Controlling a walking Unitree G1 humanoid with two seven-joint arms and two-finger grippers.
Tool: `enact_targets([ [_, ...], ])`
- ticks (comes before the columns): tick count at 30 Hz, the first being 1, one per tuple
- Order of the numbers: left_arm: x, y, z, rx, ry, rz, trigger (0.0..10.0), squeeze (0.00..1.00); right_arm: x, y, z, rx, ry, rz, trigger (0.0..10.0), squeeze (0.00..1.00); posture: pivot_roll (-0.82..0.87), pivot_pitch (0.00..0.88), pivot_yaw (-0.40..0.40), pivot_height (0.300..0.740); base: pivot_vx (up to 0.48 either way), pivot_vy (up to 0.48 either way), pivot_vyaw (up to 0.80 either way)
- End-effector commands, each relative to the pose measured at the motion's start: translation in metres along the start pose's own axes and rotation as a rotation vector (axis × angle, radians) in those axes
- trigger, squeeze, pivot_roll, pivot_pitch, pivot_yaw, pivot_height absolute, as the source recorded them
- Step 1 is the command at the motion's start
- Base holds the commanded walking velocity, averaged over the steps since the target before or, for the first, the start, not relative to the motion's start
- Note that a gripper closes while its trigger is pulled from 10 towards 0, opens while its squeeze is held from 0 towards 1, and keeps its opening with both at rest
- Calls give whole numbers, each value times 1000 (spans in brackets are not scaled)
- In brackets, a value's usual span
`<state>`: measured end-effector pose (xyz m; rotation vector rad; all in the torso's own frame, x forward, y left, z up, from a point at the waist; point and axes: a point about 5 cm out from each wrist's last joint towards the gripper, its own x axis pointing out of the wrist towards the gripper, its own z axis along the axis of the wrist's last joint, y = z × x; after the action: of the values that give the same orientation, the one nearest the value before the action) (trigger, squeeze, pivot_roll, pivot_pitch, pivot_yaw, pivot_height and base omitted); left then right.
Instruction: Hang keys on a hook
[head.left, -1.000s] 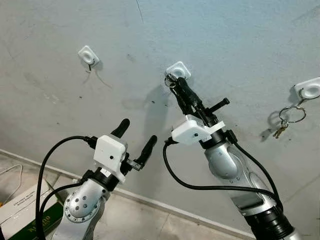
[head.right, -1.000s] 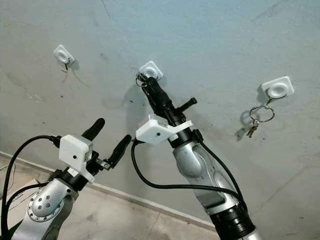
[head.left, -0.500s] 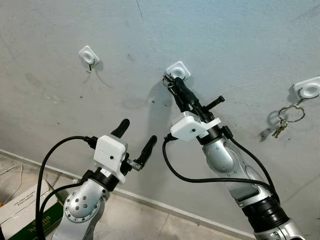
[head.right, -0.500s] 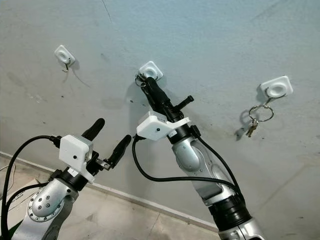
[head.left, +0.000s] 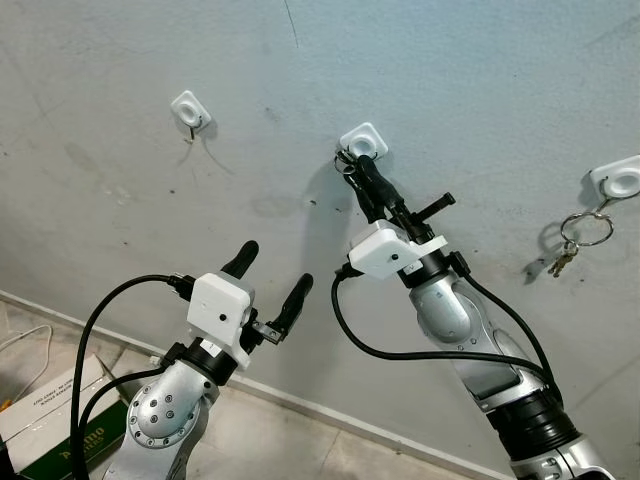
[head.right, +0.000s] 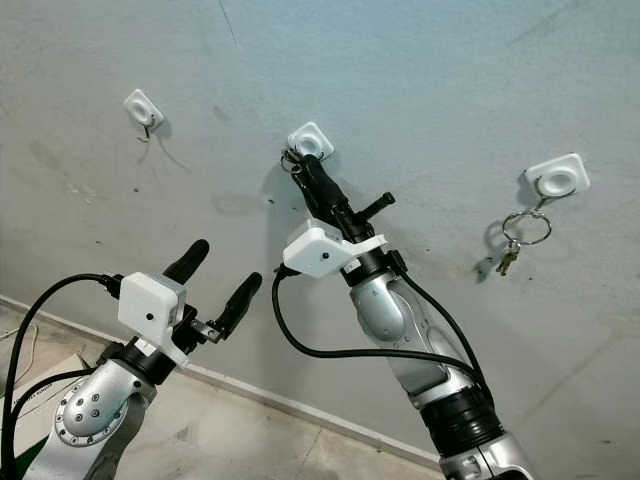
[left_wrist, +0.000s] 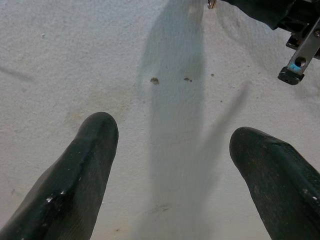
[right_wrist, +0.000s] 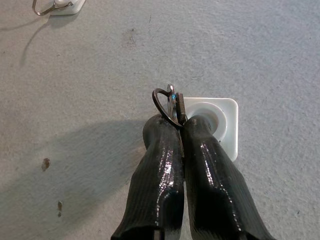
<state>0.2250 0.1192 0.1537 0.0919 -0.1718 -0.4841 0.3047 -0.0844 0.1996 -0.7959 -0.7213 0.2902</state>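
Black fingers of the left gripper (head.left: 270, 283) are spread wide, nothing between them, parked low and well short of the wall (head.left: 480, 90). Idle, not part of the job.

Right gripper (right_wrist: 181, 131) is up at the middle hook (head.left: 362, 142), fingers pinched tight together on the key ring (right_wrist: 164, 101). Ring pokes out past the fingertips, right at the edge of the hook's white plate. Can't tell from the wrist view whether the ring is over the hook itself or just beside it.

Further along the wall: left hook (head.left: 188, 107) has no keys, right hook (head.left: 617, 180) already carries a hung key set (head.left: 571, 241).

Status, my read: transport done, ring at the target. Left to do: seat the ring on the hook, release, back off.
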Motion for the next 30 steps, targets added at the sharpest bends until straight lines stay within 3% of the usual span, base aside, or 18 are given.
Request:
enact_targets([
  [1, -1, 0, 0, 2, 6, -5, 10000, 0, -3, -9, -10, -19, 57, -31, 10000, 0, 60, 73, 46, 740, 0, 0, 0],
  [13, -1, 0, 0, -4, 6, 2, 10000, 0, 13, -33, 9, -23, -10, -132, 10000, 0, 55, 76, 41, 740, 0, 0, 0],
  [30, -1, -1, -1, -12, 8, 4, 10000, 0, 6, -56, 13, -68, -1, -177, 10000, 0, 52, 79, 38, 740, 0, 0, 0],
])
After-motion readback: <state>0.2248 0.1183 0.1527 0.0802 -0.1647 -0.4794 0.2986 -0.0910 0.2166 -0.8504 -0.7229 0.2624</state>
